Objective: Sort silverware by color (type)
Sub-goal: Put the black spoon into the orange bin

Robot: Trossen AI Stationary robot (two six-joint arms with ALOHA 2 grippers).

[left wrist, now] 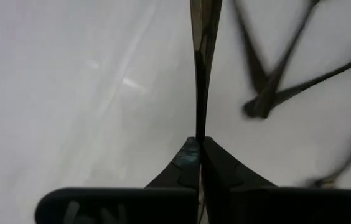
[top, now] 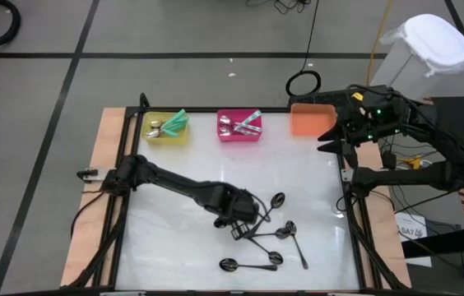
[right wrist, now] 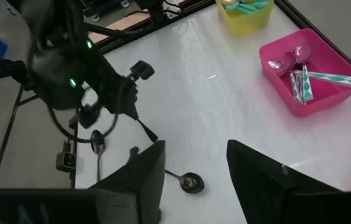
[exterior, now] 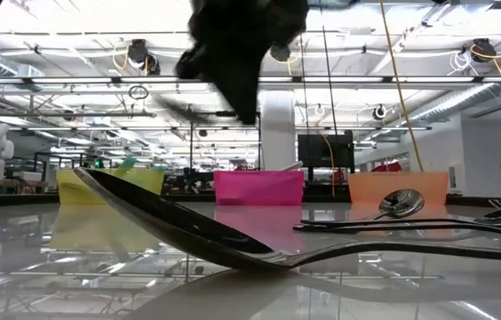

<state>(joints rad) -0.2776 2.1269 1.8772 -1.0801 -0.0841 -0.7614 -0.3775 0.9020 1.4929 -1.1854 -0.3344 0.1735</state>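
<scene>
Several dark grey-black spoons lie flat and scattered on the white table near its near-right part. One of them lies close before the low camera. My left gripper is over this group, shut on one dark spoon. The yellow bin holds teal-handled spoons. The pink bin holds shiny spoons and teal-patterned handles. My right gripper waits open beside the orange bin and touches nothing. My left gripper pinches the dark spoon's thin handle between its two fingers, at their free ends. The spoon shows edge-on and runs straight ahead of the fingers. In the low view the gripper hangs well above the table.
The three bins stand in a row along the table's far edge. The table's left half is bare white surface. A black frame rail runs along the right edge. My right gripper looks down on the pink bin and the left arm.
</scene>
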